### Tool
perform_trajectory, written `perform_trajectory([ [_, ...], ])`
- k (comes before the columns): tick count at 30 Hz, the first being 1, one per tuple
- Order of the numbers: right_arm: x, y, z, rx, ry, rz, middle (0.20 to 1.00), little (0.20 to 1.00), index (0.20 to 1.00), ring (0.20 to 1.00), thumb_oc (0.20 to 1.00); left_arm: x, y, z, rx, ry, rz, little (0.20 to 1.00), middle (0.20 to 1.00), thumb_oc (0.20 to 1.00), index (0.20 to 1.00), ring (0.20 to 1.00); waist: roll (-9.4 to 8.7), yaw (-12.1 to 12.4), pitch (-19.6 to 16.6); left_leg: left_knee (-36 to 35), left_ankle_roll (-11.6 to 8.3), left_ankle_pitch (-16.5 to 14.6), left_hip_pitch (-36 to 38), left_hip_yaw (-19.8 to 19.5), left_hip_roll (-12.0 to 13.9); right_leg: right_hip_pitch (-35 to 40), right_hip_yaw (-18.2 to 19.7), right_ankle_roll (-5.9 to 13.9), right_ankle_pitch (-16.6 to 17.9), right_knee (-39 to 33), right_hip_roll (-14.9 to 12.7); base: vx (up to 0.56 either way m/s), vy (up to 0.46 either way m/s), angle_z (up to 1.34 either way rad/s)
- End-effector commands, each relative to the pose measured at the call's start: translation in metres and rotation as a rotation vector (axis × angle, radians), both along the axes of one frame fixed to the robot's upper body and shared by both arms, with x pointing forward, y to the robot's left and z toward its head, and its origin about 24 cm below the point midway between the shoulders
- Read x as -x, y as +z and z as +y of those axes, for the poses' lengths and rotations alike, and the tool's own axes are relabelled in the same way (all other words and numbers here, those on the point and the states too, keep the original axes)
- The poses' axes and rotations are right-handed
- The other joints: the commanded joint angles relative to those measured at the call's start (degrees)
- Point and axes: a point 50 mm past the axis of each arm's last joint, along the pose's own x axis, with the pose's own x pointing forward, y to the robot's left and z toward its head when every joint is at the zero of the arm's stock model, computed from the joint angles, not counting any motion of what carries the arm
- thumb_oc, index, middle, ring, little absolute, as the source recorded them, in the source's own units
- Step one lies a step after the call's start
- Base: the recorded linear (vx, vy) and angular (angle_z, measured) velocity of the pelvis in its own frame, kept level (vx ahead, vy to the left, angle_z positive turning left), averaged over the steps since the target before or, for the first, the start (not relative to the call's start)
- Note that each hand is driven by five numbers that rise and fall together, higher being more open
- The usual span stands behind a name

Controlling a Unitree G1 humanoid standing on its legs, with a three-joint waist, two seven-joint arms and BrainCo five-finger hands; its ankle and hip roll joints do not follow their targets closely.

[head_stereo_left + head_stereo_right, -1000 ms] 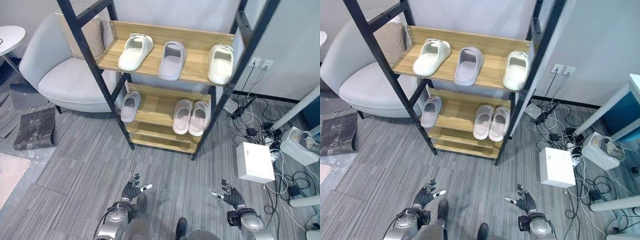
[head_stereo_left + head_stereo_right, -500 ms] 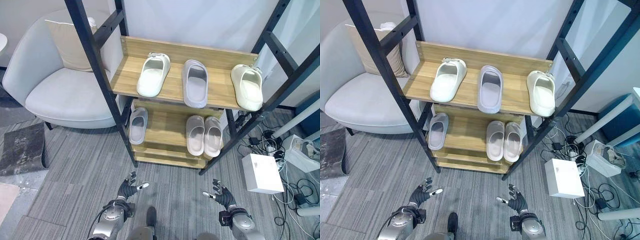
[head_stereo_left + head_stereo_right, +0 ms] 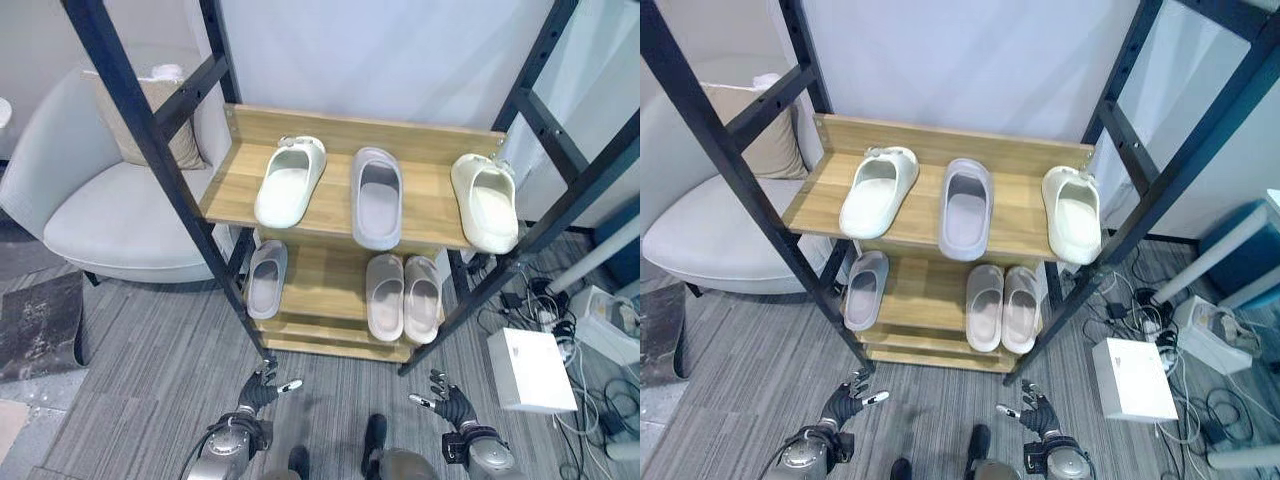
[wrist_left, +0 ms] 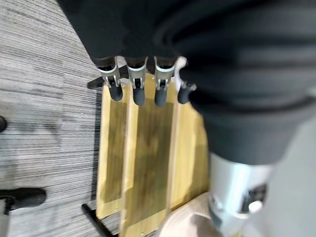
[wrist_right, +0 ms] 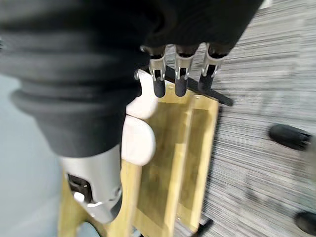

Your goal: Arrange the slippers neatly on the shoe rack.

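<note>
Wooden shoe rack [image 3: 330, 130] already carries all slippers: upper shelf cream slipper [image 3: 289, 182], grey slipper [image 3: 376, 196], cream one far right [image 3: 485, 201], unpaired; lower shelf lone grey slipper [image 3: 266, 279] left, neat pair [image 3: 403, 296] right; pairing looks left; left hand [image 3: 259, 392], right hand [image 3: 446, 404] low near floor, fingers spread, empty.

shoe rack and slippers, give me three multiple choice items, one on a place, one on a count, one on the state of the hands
1. Where does the close-set pair of slippers sit?
A. top shelf, left end
B. lower shelf, right part
C. on the floor

2. How many slippers lie on the top shelf?
A. one
B. three
C. five

3. What are the two hands doing?
A. both open, holding nothing
B. each shut on a slipper
C. left shut on the rack post

Key: 1 B, the pair of slippers lies side by side on the lower shelf. 2 B, two cream slippers and a grey slipper lie on the top shelf. 3 A, the left hand and right hand spread above the floor.
</note>
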Motion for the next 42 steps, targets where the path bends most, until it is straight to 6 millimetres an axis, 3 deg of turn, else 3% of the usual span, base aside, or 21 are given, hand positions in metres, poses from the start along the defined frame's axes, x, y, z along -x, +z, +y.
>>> perform_trajectory([
  [1, -0.02, 0.02, -0.016, 0.025, -0.002, -0.122, 1.0, 1.0, 1.0, 1.0, 1.0, -0.032, 0.022, -0.012, 0.04, -0.029, -0.149, 1.0, 1.0, 1.0, 1.0, 1.0, -0.3, 0.4, 2.7, 14.7, -3.21, -0.6, -4.7, -1.3, -1.0, 4.6, 0.0, 1.75, -7.4, 2.1, -0.4, 0.1, -0.067, 0.03],
  [4, -0.019, 0.02, -0.018, 0.035, 0.002, -0.115, 1.0, 1.0, 1.0, 1.0, 1.0, -0.033, 0.023, -0.014, 0.046, -0.027, -0.154, 1.0, 1.0, 1.0, 1.0, 1.0, -0.53, 0.8, 2.8, 11.0, -2.89, -1.4, -6.7, -2.0, -0.8, 5.8, -0.2, 1.83, -8.2, 0.8, -0.4, 0.09, -0.007, 0.05],
  [7, -0.018, 0.019, -0.018, 0.043, 0.008, -0.112, 1.0, 1.0, 1.0, 1.0, 1.0, -0.03, 0.021, -0.015, 0.027, -0.046, -0.138, 1.0, 1.0, 1.0, 1.0, 1.0, 0.06, 1.5, 2.2, 1.9, -2.18, 2.7, -9.5, -2.8, 0.3, 6.6, 0.1, 2.61, -8.6, 0.2, 0.2, 0.12, 0.042, 0.17],
  [9, -0.017, 0.019, -0.017, 0.043, 0.017, -0.107, 1.0, 1.0, 1.0, 1.0, 1.0, -0.028, 0.02, -0.014, 0.03, -0.043, -0.13, 1.0, 1.0, 1.0, 1.0, 1.0, 0.47, 1.5, 1.7, -0.8, -1.99, 3.3, -8.2, -2.7, 0.2, 6.7, 0.8, 2.66, -9.1, 0.7, 0.3, 0.09, 0.074, -0.09],
  [17, -0.01, 0.011, -0.012, 0.045, 0.041, -0.067, 1.0, 1.0, 1.0, 1.0, 1.0, -0.016, 0.01, -0.014, 0.029, -0.058, -0.08, 1.0, 1.0, 1.0, 1.0, 1.0, 1.4, 0.9, -0.4, -4.5, -0.6, 2.3, -3.1, -1.4, -0.7, 7.5, 2.1, 3.3, -9.0, 0.4, -0.6, 0.08, 0.081, -0.23],
  [20, -0.014, 0.018, -0.011, 0.105, 0.102, -0.098, 1.0, 1.0, 1.0, 1.0, 1.0, -0.012, 0.007, -0.013, 0.015, -0.062, -0.059, 1.0, 1.0, 1.0, 1.0, 1.0, 1.08, 0.9, -0.8, -5.0, -0.37, 1.8, -2.1, -0.8, -0.7, 7.9, 2.5, 3.57, -9.1, 0.2, -0.6, 0.05, 0.047, 0.0],
  [23, -0.026, 0.041, -0.012, 0.237, 0.221, -0.212, 1.0, 1.0, 1.0, 1.0, 1.0, -0.016, 0.01, -0.01, -0.007, -0.067, -0.078, 1.0, 1.0, 1.0, 1.0, 1.0, 0.72, 0.8, -0.9, -5.1, -0.2, 1.5, -1.6, -0.7, -0.7, 7.9, 2.9, 3.77, -9.1, 0.2, -0.5, 0.0, 0.0, 0.0],
  [27, -0.028, 0.082, -0.015, 0.427, 0.392, -0.389, 1.0, 1.0, 1.0, 1.0, 1.0, -0.021, 0.015, -0.011, -0.029, -0.087, -0.108, 1.0, 1.0, 1.0, 1.0, 1.0, 0.22, 0.1, -0.9, -5.1, -0.02, 1.0, -1.3, -0.4, -0.6, 7.9, 3.4, 4.01, -9.2, 0.4, -0.3, 0.0, 0.001, -0.01],
  [28, -0.027, 0.082, -0.016, 0.428, 0.392, -0.388, 1.0, 1.0, 1.0, 1.0, 1.0, -0.021, 0.015, -0.011, -0.028, -0.088, -0.108, 1.0, 1.0, 1.0, 1.0, 1.0, 0.27, 0.1, -0.9, -5.1, -0.02, 1.0, -1.3, -0.4, -0.6, 7.9, 3.4, 4.01, -9.2, 0.4, -0.3, 0.01, 0.011, -0.09],
  [30, -0.023, 0.128, -0.016, 0.595, 0.481, -0.582, 1.0, 1.0, 1.0, 1.0, 1.0, -0.022, 0.013, -0.011, -0.044, -0.077, -0.105, 1.0, 1.0, 1.0, 1.0, 1.0, 0.06, -1.2, -1.1, -4.9, 0.12, 1.1, -1.3, 0.1, -0.6, 7.5, 4.0, 4.11, -9.0, 0.6, -0.2, -0.02, 0.026, -0.14],
  [37, 0.008, 0.173, -0.009, 0.748, 0.57, -0.768, 1.0, 1.0, 1.0, 1.0, 1.0, -0.018, 0.008, -0.016, -0.04, -0.022, -0.098, 1.0, 1.0, 1.0, 1.0, 1.0, 0.12, -4.1, -1.5, -5.0, 0.2, 0.6, -0.6, 1.5, -0.3, 6.9, 5.5, 4.31, -9.0, 1.2, 0.4, -0.01, 0.022, -0.19],
  [42, 0.013, 0.202, -0.006, 0.928, 0.544, -0.959, 1.0, 1.0, 1.0, 1.0, 1.0, -0.009, 0.003, -0.022, -0.046, -0.015, -0.083, 1.0, 1.0, 1.0, 1.0, 1.0, 0.6, -5.1, -2.3, -5.4, 0.09, 0.1, -0.1, 2.4, -0.2, 6.9, 6.1, 4.84, -8.8, 0.8, 0.6, -0.02, 0.028, -0.16],
])
